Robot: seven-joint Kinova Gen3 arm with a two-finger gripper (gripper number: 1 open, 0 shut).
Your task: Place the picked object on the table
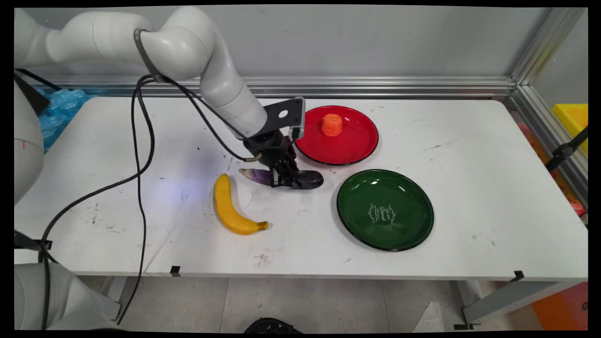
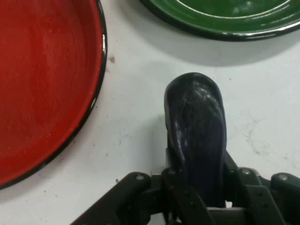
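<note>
- The gripper [image 1: 284, 177] is low over the table with its fingers [image 2: 178, 187] pinched on either side of the eggplant [image 1: 307, 178], gripping it across its middle.
- The eggplant is held level, on or just above the table [image 1: 469, 188], long axis roughly 9 to 3 o'clock in the main view: pale stem end toward 9, fat dark end toward 3.
- The arm reaches in from 10 o'clock and tips down onto it. Approaching across the narrow width looks sensible, since a long round body would be harder to clamp lengthwise.
- In the hand view the eggplant's rounded end sticks out at 12 o'clock from between the fingers, so most of its bulk sits ahead of the grip, not centred in it.
- I cannot tell whether it rests on the table or is just lifted; it looks to be on or barely above the surface.
- The red plate [image 1: 361, 141] sits at 1 o'clock from the gripper, near but apart from the eggplant; an orange piece [image 1: 332, 125] rests on it.
- The green plate [image 1: 408, 230] lies at 4 o'clock, empty, close beside the red one.
- The banana [image 1: 227, 206] lies at 8 o'clock from the gripper, apart from it.
</note>
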